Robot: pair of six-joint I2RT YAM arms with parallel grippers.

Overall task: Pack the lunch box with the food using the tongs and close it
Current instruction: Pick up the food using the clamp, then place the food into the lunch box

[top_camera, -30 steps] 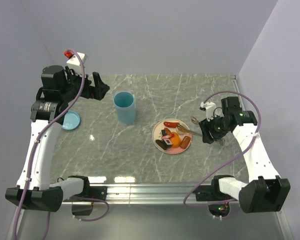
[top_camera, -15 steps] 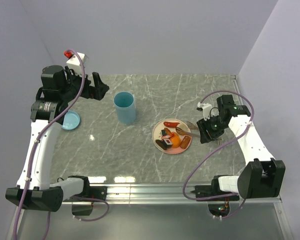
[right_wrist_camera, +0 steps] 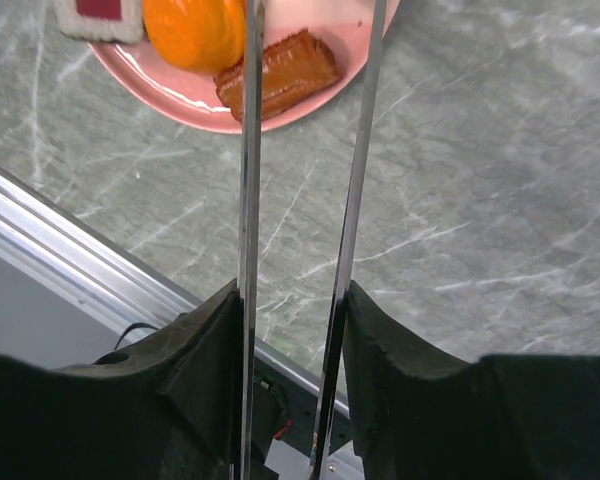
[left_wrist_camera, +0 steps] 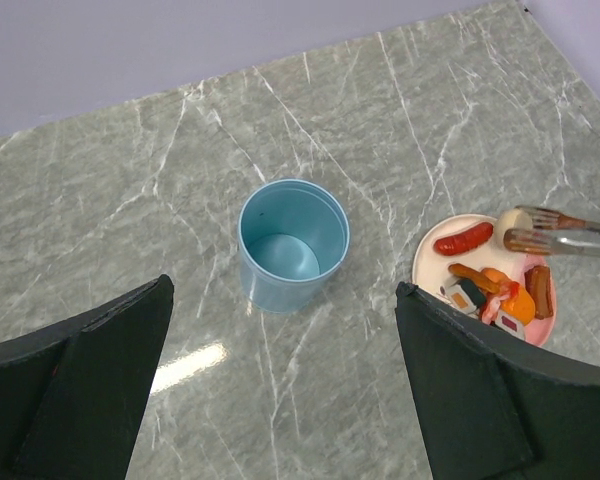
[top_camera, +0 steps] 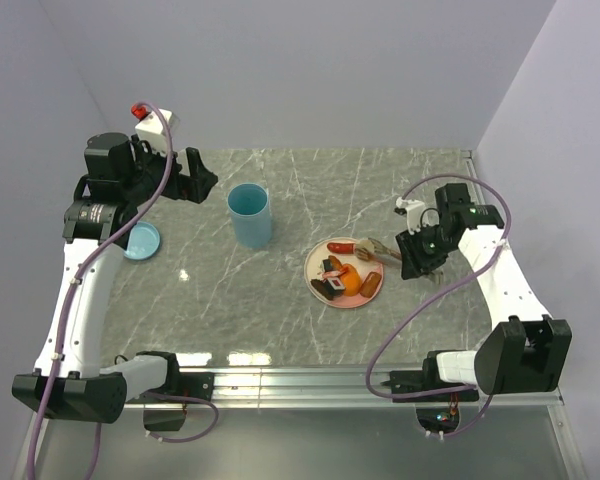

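Note:
The lunch box (top_camera: 250, 214) stands open and upright left of centre; it is empty inside in the left wrist view (left_wrist_camera: 293, 243). Its round blue lid (top_camera: 140, 240) lies at the far left. The food sits on a pink plate (top_camera: 312, 268): a red piece (left_wrist_camera: 463, 238), an orange round (right_wrist_camera: 195, 30) and a brown piece (right_wrist_camera: 280, 75). My right gripper (top_camera: 420, 250) (right_wrist_camera: 295, 300) is shut on the silver tongs (right_wrist_camera: 248, 200). Both tong arms reach over the plate's right side, and their tips (left_wrist_camera: 555, 228) flank a beige round (left_wrist_camera: 508, 222). My left gripper (top_camera: 195, 172) (left_wrist_camera: 282, 285) hangs open, high to the left of the lunch box.
A white box with a red button (top_camera: 152, 122) sits on my left arm's wrist. An aluminium rail (top_camera: 300, 380) (right_wrist_camera: 80, 260) runs along the table's near edge. Walls close the back and the right side.
My right gripper has barely moved but squeezed the tongs narrower, their tips over the plate's far right part. The left arm has stayed put.

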